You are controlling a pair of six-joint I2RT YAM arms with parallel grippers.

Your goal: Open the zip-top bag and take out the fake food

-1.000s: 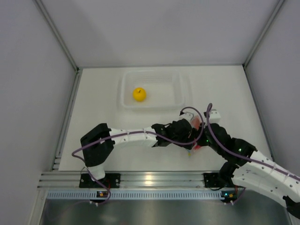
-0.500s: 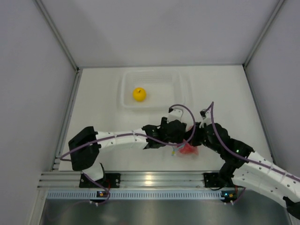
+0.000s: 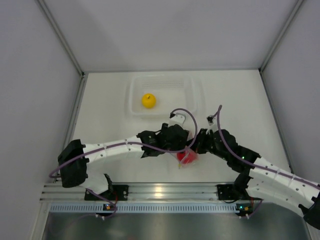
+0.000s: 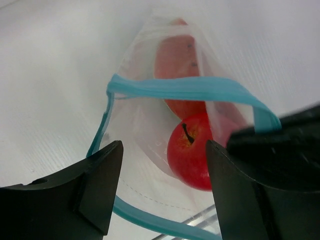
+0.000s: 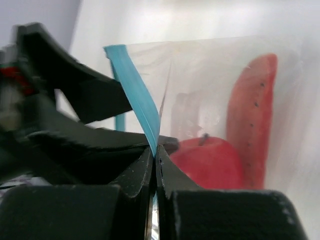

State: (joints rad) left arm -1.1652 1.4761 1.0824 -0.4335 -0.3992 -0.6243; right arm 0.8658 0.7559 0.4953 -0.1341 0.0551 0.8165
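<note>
**Bag held agape at the lower centre of the bench**

In the top view both arms meet at the lower centre of the frame, over the bag [image 3: 188, 158] on the white bench [image 3: 110, 115]. The right claw [image 5: 155, 150] is pinched tight on one side of the teal strip [image 4: 185, 89]. The left claw [image 4: 164, 150] is spread wide with a finger on either side of the bag's mouth, gripping nothing. The mouth gapes and the strip makes a loop. Inside, the red fruit [image 4: 192, 156] lies nearest the mouth, its stem showing, and the sweet potato lies deeper behind it. Farther up the frame, well apart, the yellow fruit [image 3: 148, 100] sits in the left part of a clear tray [image 3: 194, 98].
</note>
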